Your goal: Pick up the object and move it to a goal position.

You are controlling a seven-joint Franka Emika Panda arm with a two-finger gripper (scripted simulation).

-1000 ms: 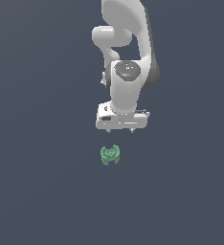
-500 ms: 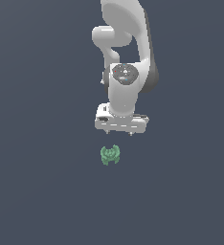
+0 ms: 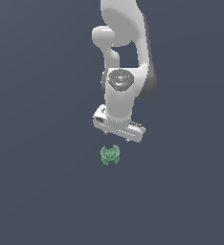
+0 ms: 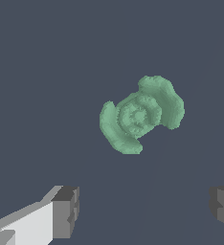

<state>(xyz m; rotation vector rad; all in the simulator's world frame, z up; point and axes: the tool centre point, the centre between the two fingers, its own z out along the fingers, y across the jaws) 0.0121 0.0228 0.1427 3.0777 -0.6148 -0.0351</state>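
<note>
Green and mottled, the object lies free on the dark grey table, and nothing touches it. In the wrist view we see it as a lumpy ringed core with curved flanges on two sides, sitting ahead of the gap between the fingertips and skewed to their line. Our gripper hangs just above the object, a little toward the exterior view's right of it, with its jaws spread wide, somewhat wider than the object.

We judge the task barely begun: no grasp, no lift, and we see no goal marker anywhere. Centring, descent, closing and the carry all remain.

Against the frames from a second and half a second ago, the object has not shifted, while the gripper has turned slightly about its own axis above the object.
</note>
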